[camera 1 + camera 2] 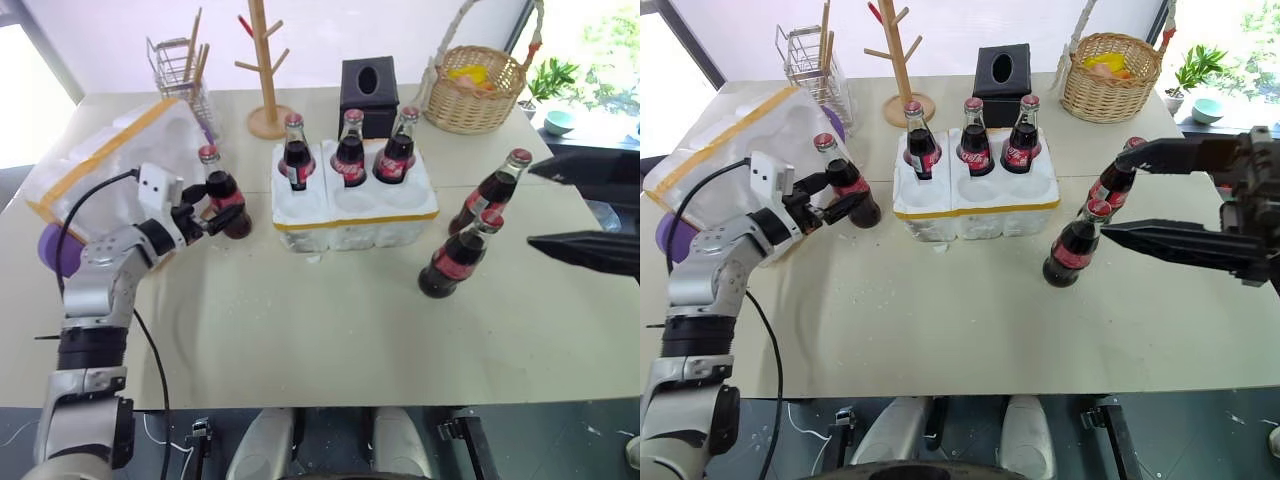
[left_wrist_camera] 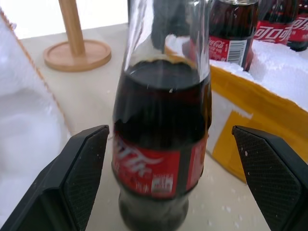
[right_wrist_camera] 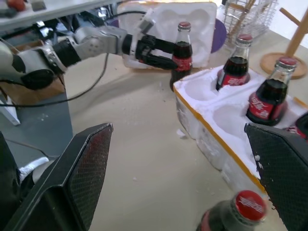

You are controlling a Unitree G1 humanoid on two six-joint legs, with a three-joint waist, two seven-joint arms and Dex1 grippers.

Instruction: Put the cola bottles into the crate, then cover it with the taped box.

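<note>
**Left gripper brackets a loose bottle beside the crate**

The left gripper [image 1: 207,217] stands wide, its fingers either side of an upright cola bottle [image 1: 223,192] without pinching it, as far as I can tell. That bottle's long axis is vertical; the crate [image 1: 352,215] lies just to its right, three bottles already in the far wells, near wells vacant. The right gripper [image 1: 1160,195], also wide, hovers by two more bottles [image 1: 1072,245] right of the crate. The taped box [image 1: 100,165] sits far left.
</note>
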